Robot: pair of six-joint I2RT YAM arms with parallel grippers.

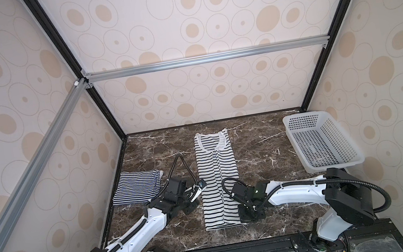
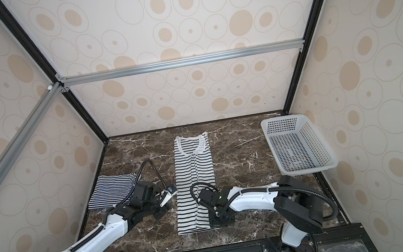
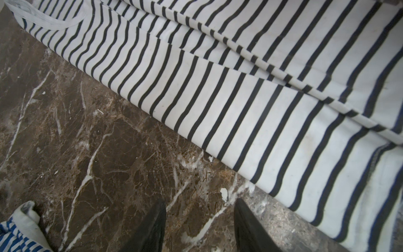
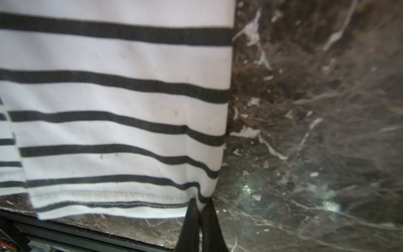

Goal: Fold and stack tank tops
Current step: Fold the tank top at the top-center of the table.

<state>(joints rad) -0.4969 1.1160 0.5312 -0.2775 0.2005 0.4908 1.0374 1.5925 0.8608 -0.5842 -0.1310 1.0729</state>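
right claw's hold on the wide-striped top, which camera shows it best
The right wrist view: the right claw is shut on the hem corner of the wide-striped top, seen close. In both top views the right arm hides that pinch. The left wrist view shows only the top's other side, no right claw.

surface: dark marble table | on it: wide-striped tank top, fine-striped tank top, white basket

Cream walls patterned with beige ovals enclose a dark brown marble tabletop, framed by aluminium rails
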